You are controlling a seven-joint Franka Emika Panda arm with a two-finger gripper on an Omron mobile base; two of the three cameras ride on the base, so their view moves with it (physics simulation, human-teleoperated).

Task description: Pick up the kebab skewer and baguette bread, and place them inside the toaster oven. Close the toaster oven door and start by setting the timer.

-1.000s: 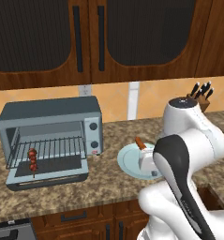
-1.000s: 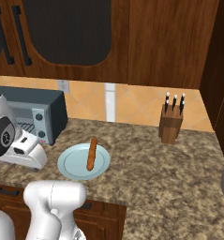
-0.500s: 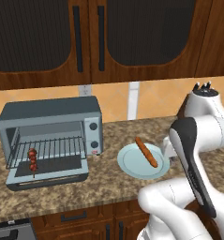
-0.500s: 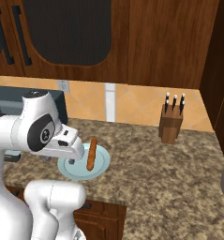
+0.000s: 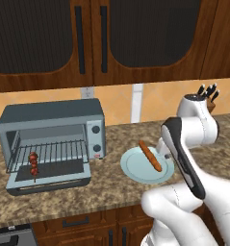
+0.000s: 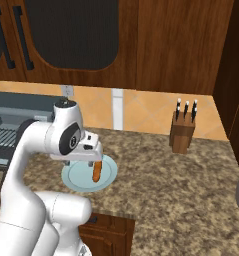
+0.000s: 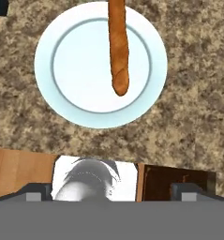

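Slim orange-brown baguette bread [image 7: 118,44] lies across a round pale plate [image 7: 66,84] near the speckled stone bench's [image 7: 188,112] front edge; gripper [image 7: 111,190] above, fingers spread wide, empty.

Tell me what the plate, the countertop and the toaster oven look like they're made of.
Plate: pale blue, smooth, probably glazed ceramic, with a faint ring inside its rim.
Countertop: speckled brown, looks like polished granite.
Toaster oven: matte grey-blue casing, likely painted metal, with a wire rack inside.

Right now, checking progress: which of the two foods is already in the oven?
The skewer, on the oven rack; the bread lies on the plate.
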